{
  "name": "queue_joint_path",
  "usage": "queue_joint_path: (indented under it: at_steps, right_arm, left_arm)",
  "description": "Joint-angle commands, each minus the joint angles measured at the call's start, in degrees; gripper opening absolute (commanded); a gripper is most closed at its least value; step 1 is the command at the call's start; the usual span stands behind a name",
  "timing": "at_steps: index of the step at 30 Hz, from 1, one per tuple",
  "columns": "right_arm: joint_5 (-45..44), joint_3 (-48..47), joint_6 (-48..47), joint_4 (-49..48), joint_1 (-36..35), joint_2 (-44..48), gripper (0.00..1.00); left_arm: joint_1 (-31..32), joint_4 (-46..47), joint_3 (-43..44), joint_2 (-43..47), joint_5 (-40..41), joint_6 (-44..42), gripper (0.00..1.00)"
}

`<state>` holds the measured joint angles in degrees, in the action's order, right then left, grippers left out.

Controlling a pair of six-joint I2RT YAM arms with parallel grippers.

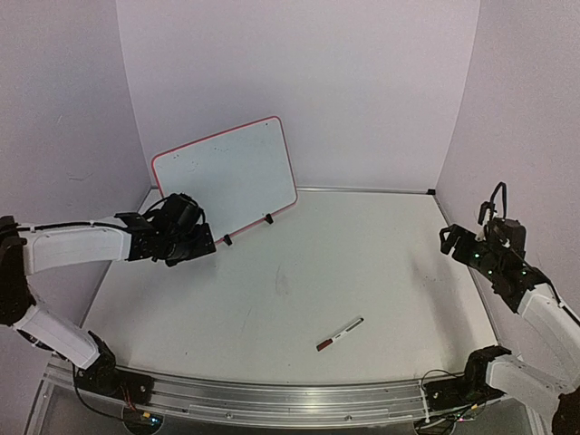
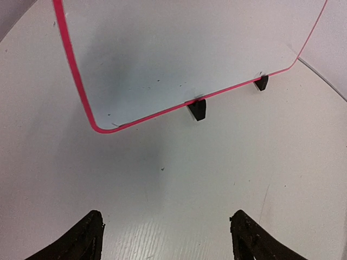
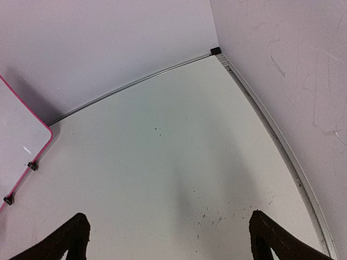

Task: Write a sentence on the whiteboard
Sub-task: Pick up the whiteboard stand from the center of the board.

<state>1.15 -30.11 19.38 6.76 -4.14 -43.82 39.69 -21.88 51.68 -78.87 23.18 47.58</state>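
Observation:
The whiteboard (image 1: 227, 177), glossy white with a thin red rim, leans upright at the back left on two black clip feet (image 2: 197, 109). Its face (image 2: 179, 49) carries only a few faint specks; the sentence is not in view. My left gripper (image 1: 205, 241) hovers just in front of the board's lower left corner, open, with bare table between its fingers (image 2: 89, 235). My right gripper (image 1: 453, 241) hangs open over the right side of the table, holding nothing (image 3: 168, 238). The board's right edge (image 3: 16, 130) shows at the left of the right wrist view.
A marker (image 1: 340, 333) with a dark red cap lies on the table at front centre, apart from both grippers. Pale walls close in the back and sides, with a metal rail (image 3: 135, 81) along their foot. Small dark specks (image 3: 217, 216) dot the table near the right gripper.

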Motion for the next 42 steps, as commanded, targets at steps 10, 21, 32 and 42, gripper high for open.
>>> queue_joint_path:
  at_steps: [10, 21, 32, 42]
  right_arm:
    - [0.23, 0.06, 0.08, -0.35, 0.25, 0.74, 0.98]
    - [1.77, 1.13, 0.2, -0.35, 0.2, 1.14, 0.98]
    - [2.16, 1.39, 0.83, -0.35, 0.25, 0.86, 0.98]
    - [2.57, 1.58, 0.84, -0.35, 0.24, 0.14, 0.98]
  left_arm:
    - [0.0, 7.95, 19.43, -27.17, 2.91, 3.76, 0.64]
    - [-2.49, 6.36, 27.17, -37.93, 6.09, 4.5, 0.48]
    - [-3.67, 7.86, 29.5, -42.67, 6.66, 3.23, 0.45]
    - [-4.46, 7.7, 31.08, -44.69, 8.51, 0.16, 0.39]
